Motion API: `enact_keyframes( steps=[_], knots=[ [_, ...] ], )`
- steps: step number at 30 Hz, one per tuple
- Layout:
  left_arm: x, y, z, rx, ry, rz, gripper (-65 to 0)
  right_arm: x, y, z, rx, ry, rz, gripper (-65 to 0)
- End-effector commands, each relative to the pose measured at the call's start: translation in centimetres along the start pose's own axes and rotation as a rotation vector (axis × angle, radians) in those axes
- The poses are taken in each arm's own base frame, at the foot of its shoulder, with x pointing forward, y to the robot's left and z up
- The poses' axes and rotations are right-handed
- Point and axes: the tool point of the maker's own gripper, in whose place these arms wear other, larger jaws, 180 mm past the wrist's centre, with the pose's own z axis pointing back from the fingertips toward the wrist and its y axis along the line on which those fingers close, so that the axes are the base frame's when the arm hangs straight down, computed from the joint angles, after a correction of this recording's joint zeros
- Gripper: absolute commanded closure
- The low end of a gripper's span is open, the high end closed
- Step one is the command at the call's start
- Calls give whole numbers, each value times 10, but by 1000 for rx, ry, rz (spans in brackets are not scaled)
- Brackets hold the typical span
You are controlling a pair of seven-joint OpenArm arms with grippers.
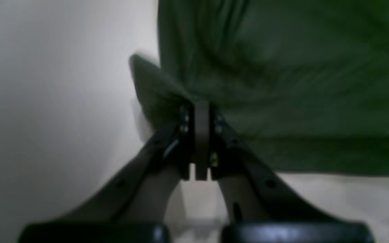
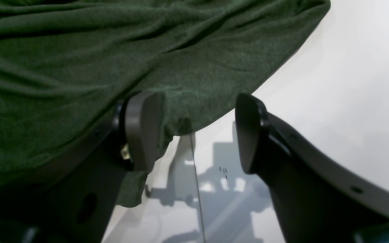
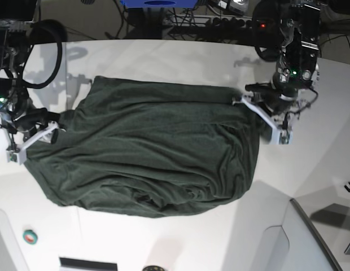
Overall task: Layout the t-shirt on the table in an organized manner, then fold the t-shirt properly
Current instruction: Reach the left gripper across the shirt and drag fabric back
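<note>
The dark green t-shirt [image 3: 152, 152] lies spread and wrinkled across the middle of the white table [image 3: 163, 51]. My left gripper [image 1: 201, 109] is shut, and the cloth [image 1: 282, 84] bunches into its tips, with a small flap sticking out to the left. In the base view this left gripper [image 3: 258, 112] sits at the shirt's right edge. My right gripper [image 2: 196, 131] is open at the shirt's other side. One of its fingers [image 2: 144, 131] is over the fabric [image 2: 113, 50], the other over bare table [image 2: 349, 84], with the hem running between them. The base view shows this right gripper [image 3: 46, 130] at the shirt's left edge.
A small green and red roll [image 3: 30, 237] lies near the front left. A thin dark seam [image 2: 198, 189] crosses the tabletop. A dark line [image 3: 313, 231] curves at the front right, with a small black hook [image 3: 349, 186] beside it. Cables and gear [image 3: 209, 22] line the back.
</note>
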Motion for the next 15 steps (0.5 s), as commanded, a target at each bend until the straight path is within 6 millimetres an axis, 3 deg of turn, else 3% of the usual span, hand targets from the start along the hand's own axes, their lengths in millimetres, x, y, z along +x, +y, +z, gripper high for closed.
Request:
enact_keyframes(
  steps=[1,11,15],
  knots=[
    [18,-4,7,-10,-44,-6,0,17,-2,3,-2,-52,9,-335],
    [126,-100,4,-218,-252,-65,0,18,-2,4,-3,-54,11,-335],
    [171,-136,-9,-281,-310,-19,0,18,-3,4,-5,-53,11,-335]
  ],
)
